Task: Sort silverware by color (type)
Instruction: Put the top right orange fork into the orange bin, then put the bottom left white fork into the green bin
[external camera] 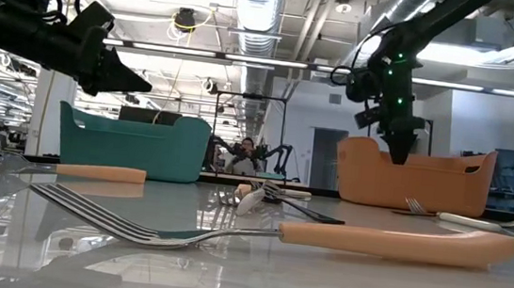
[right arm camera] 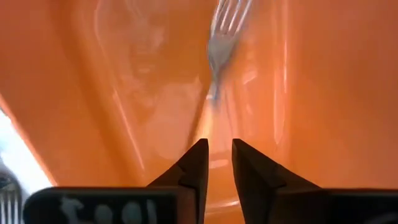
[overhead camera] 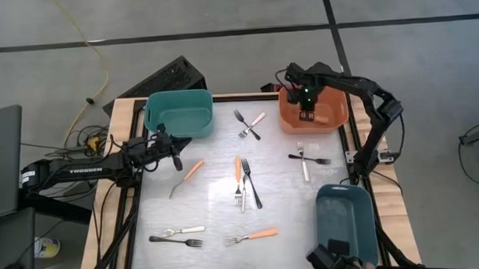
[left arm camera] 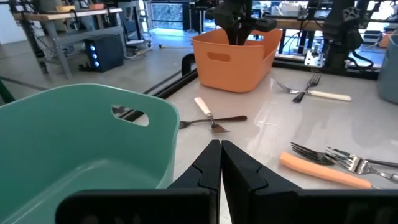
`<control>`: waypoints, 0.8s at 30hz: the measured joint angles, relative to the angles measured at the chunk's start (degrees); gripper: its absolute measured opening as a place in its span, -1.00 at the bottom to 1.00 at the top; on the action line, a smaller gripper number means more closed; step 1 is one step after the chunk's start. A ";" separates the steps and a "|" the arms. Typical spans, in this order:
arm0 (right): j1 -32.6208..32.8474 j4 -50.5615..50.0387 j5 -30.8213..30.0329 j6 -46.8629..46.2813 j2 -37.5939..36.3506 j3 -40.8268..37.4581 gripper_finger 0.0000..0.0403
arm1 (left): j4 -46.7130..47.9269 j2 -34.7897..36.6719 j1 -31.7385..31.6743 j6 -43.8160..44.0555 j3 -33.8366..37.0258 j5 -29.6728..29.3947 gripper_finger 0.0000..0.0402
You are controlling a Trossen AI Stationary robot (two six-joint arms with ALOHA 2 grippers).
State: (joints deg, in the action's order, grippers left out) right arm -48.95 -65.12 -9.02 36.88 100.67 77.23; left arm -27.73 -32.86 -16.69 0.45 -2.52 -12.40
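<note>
My right gripper [overhead camera: 307, 114] points down into the orange bin [overhead camera: 335, 123], its fingers a little apart [right arm camera: 219, 146] with nothing between them. Just beyond the fingertips, inside the bin, is a blurred orange-handled fork [right arm camera: 224, 37]; its handle [overhead camera: 321, 116] shows beside the gripper. My left gripper [overhead camera: 176, 158] is shut and empty, level beside the green bin [overhead camera: 179, 113]. More forks lie flat on the table: orange-handled ones [overhead camera: 186, 175] [overhead camera: 238, 170] [overhead camera: 255, 235], and white and dark ones in crossed pairs [overhead camera: 251, 124] [overhead camera: 306, 158] [overhead camera: 179, 235].
A blue-grey bin [overhead camera: 348, 218] stands at the near right corner of the table. A dark fork [overhead camera: 252, 186] lies next to the middle orange one. The table's frame rails run along its left and right edges. A crossed pair of forks lies between the green and orange bins.
</note>
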 joint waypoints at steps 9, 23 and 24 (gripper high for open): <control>2.30 -5.89 -3.69 -5.12 -5.66 2.23 -0.28 | 0.03 0.00 0.00 -0.59 0.00 0.40 -1.00; 20.41 -4.71 6.56 -27.82 -27.68 -0.62 -0.31 | 10.51 -0.12 0.63 1.34 -4.09 8.75 -0.45; 22.55 -3.15 6.54 -28.76 -29.16 -1.89 -0.31 | 11.99 -0.12 0.94 0.96 -5.26 8.76 -0.39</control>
State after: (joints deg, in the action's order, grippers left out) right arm -26.39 -68.27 -2.48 8.13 71.51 75.34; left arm -15.74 -32.99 -15.74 1.41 -7.78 -3.64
